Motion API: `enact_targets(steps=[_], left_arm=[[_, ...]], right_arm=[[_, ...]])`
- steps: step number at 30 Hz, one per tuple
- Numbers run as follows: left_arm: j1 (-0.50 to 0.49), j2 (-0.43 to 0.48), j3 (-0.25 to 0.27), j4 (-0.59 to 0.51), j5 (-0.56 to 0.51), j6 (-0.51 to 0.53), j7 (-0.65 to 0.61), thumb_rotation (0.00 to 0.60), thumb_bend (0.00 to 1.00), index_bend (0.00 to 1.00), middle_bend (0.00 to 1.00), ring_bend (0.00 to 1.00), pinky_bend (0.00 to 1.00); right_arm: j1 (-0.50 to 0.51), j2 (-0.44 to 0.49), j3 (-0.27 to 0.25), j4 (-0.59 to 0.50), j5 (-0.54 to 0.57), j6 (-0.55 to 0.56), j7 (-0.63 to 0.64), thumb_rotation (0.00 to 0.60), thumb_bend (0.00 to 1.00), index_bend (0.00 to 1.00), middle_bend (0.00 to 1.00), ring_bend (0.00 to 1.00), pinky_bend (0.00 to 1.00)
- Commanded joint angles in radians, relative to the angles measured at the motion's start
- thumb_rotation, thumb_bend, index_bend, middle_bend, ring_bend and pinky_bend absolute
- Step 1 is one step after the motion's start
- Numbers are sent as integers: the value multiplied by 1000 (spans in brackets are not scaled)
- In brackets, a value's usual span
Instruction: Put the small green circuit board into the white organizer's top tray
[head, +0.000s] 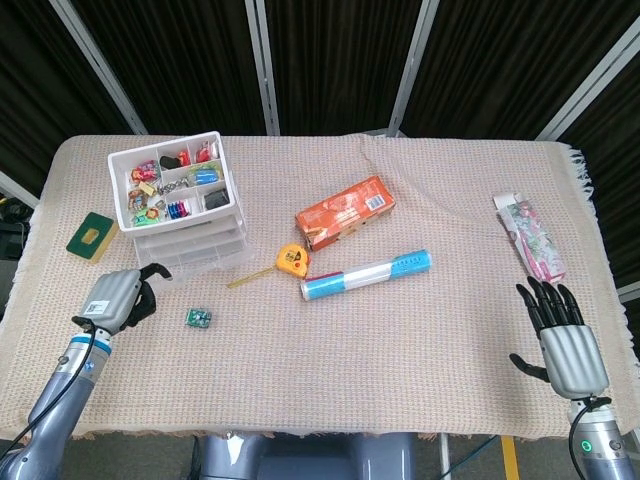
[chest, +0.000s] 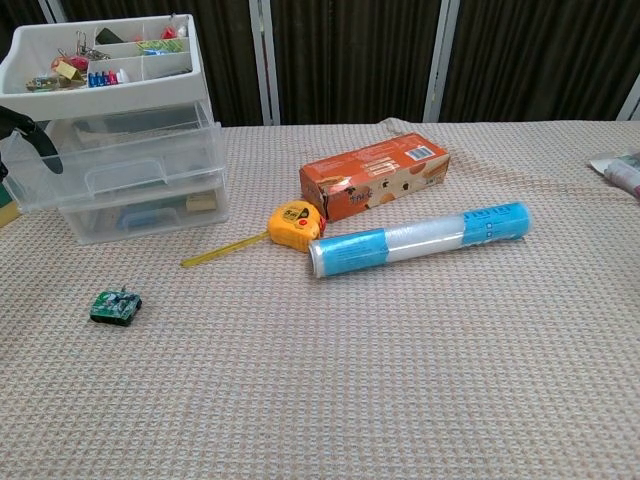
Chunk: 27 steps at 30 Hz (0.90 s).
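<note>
The small green circuit board (head: 199, 318) (chest: 116, 306) lies flat on the woven cloth, in front of the white organizer (head: 180, 220) (chest: 100, 95). The organizer's top tray is open and holds several small coloured items in compartments. Under the tray, an upper drawer (head: 190, 262) (chest: 110, 165) sticks out toward me. My left hand (head: 118, 298) is just left of the board, its curled fingers (chest: 25, 128) hooked on that drawer's front. Open and empty, my right hand (head: 562, 338) hovers at the front right edge with fingers spread.
An orange box (head: 344, 212), a yellow tape measure (head: 292, 260) with tape drawn out, and a blue-and-white tube (head: 366, 275) lie mid-table. A printed packet (head: 530, 237) is at the far right. A green pad (head: 90, 235) lies left of the organizer.
</note>
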Motion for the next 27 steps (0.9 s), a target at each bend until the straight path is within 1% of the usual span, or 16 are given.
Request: enact_targets(steps=[1,6,8,10,13,16,18,20,21,24,27], left_arm=[[5,7,8,-9,15,-1,-7,600,1000,370,941,902,668],[15,16,22,-22,53,4,-25,600,998,330,940,902,668],[20,16,25,-20,73,13,-29,600,957,296,940,902,668],[25,13,29,-11,98,27,-30,600,839,246,939,902,668],[34,8,35,0,132,49,-29,600,700,192,934,899,668],[45,6,41,5,165,69,-33,600,598,156,930,896,667],[49,5,45,9,180,77,-32,600,548,149,929,895,666],[55,5,51,16,203,89,-27,600,488,149,928,894,666],[61,5,55,18,226,103,-27,600,442,152,928,894,667],[80,9,68,19,288,134,-32,600,335,196,929,894,666],[108,21,99,31,400,178,-33,600,256,251,930,895,666]], right_arm=[[0,0,0,0,1,-1,0,600,0,33,0,0,0],[0,0,0,-1,1,-1,-1,600,0,33,0,0,0],[0,0,0,0,1,-1,0,600,0,33,0,0,0],[0,0,0,0,1,0,-1,600,0,32,0,0,0],[0,0,0,0,2,-1,-1,600,0,33,0,0,0],[0,0,0,0,1,-1,-1,600,0,33,0,0,0],[0,0,0,0,1,-1,-1,600,0,33,0,0,0],[0,-1,0,0,1,0,-2,600,0,32,0,0,0],[-1,-1,1,0,2,0,-2,600,0,33,0,0,0],[-1,-1,1,0,2,0,-2,600,0,33,0,0,0],[0,-1,1,0,3,-2,-2,600,0,33,0,0,0]])
